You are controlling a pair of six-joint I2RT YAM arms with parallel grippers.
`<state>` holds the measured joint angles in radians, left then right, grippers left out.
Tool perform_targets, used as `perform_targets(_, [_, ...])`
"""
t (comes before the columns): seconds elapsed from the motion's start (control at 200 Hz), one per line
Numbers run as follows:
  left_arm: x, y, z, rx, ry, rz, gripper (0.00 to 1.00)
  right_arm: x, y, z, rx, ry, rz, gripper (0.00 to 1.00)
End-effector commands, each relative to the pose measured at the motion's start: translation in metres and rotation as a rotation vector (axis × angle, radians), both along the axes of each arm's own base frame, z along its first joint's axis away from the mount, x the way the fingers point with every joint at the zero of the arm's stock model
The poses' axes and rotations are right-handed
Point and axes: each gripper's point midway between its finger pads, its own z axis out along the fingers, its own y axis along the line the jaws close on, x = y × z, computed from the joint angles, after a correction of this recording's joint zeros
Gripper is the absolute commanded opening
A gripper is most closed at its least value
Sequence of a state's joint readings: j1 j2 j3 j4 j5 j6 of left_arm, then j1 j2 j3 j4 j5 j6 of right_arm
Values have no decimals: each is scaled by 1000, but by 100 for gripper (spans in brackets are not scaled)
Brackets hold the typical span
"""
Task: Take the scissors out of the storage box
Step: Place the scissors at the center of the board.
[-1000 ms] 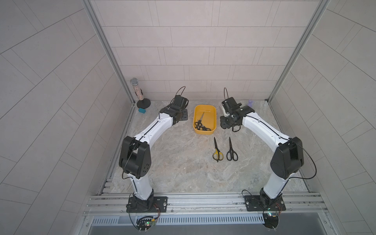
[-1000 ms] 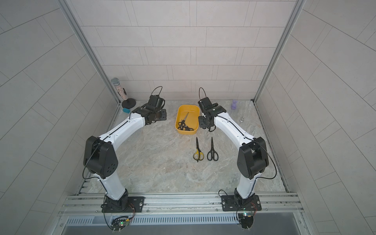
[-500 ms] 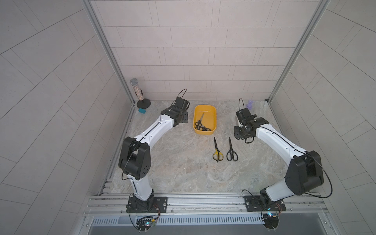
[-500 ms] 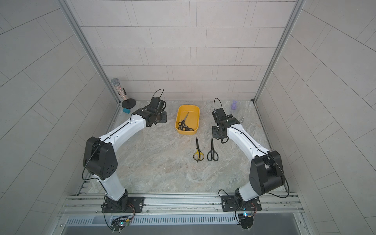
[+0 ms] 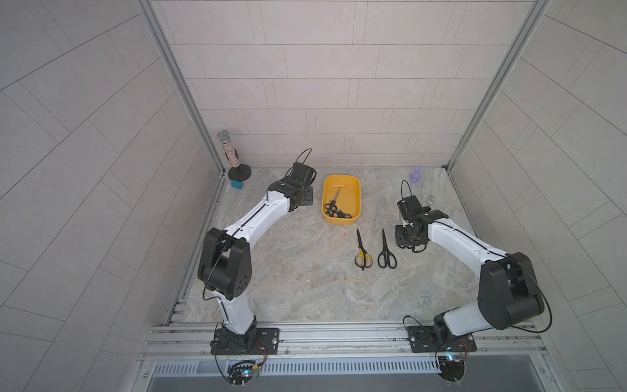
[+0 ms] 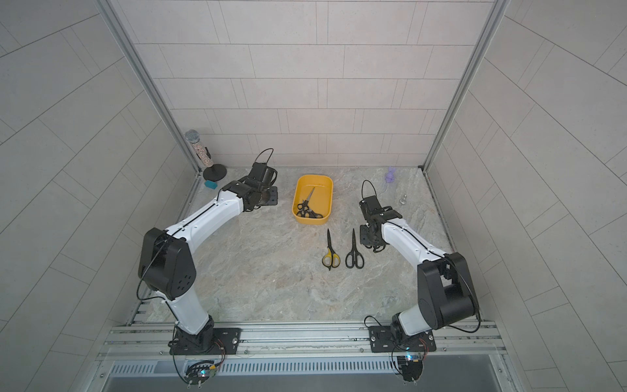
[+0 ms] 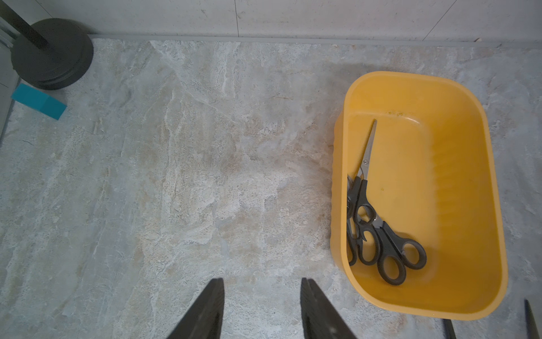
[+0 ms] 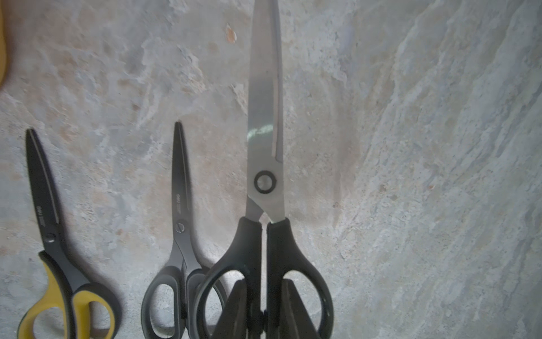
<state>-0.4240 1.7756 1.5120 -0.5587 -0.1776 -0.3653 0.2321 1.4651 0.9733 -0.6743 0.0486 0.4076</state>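
The right gripper point(image 8: 261, 296) was clamped on the black handles of the silver-bladed scissors point(image 8: 265, 164), beside two pairs lying on the table point(image 5: 305, 271) — a yellow-handled pair point(image 5: 362, 253) and an all-black pair point(image 5: 386, 253). The left gripper point(image 7: 261, 293), jaws partly apart and empty, hovered beside the storage box point(image 7: 469, 176), where more black-handled scissors point(image 7: 381, 240) lay.

Left end effector point(image 7: 262, 293) with jaws apart over marble table point(image 7: 176, 176). Beside it, yellow storage box point(image 7: 463, 190) with black-handled scissors point(image 7: 384, 237) tangled along one long side, one silver blade pointing away. Farther off, teal block point(image 7: 38, 101) just beside black round base point(image 7: 51, 54).
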Motion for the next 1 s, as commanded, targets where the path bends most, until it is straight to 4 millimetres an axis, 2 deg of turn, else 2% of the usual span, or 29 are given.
perform_targets(0.0, [-5,1,3,8,1,-6,49,-4,-3,1,13,-26,-37,0])
perform_targets(0.415, [-6,1,5,9,-2,-14,49,-32,-15,-35,19,59,-107,0])
perform_targets(0.991, [-2,-1,9,2,-17,-13,49,-41,-11,-55,40,109,-90,0])
